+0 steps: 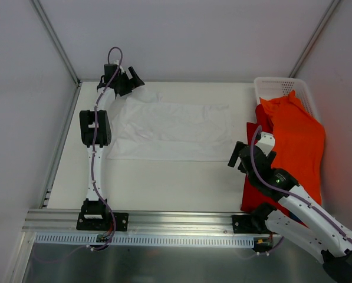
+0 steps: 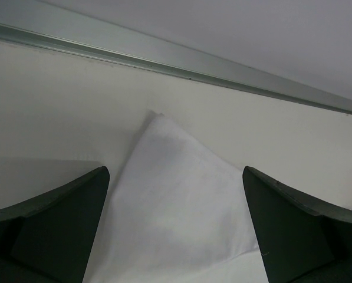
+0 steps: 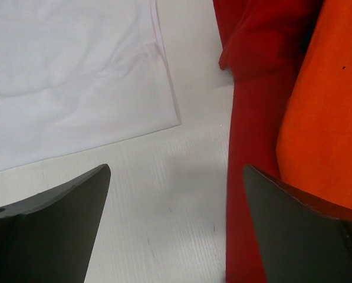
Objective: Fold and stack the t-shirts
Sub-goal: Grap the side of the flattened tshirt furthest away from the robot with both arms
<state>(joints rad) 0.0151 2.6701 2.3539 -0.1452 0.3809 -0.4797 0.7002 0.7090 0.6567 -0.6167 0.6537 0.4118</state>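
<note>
Folding hardly begun: one shirt laid out, two in a heap, no stack.

The white t-shirt (image 1: 170,131) lies flat across the middle of the table (image 1: 164,188), nearer its far edge. I can't tell whether it is only spread out or already folded once. The orange t-shirt (image 1: 296,141) sits on top of the red t-shirt (image 1: 251,194), both unfolded along the right edge, and the orange one's top spills into the white mesh basket (image 1: 270,85) at the far right corner. By my reckoning, nearly all the folding and all the stacking is left to do. The left gripper (image 2: 176,171) hovers at the far left corner with its jaws wide and empty, and the white shirt's corner shows between its fingers. The right gripper (image 3: 176,168), also spread wide and holding nothing, hangs over bare table between the white shirt's near right corner and the red shirt's edge.
</note>
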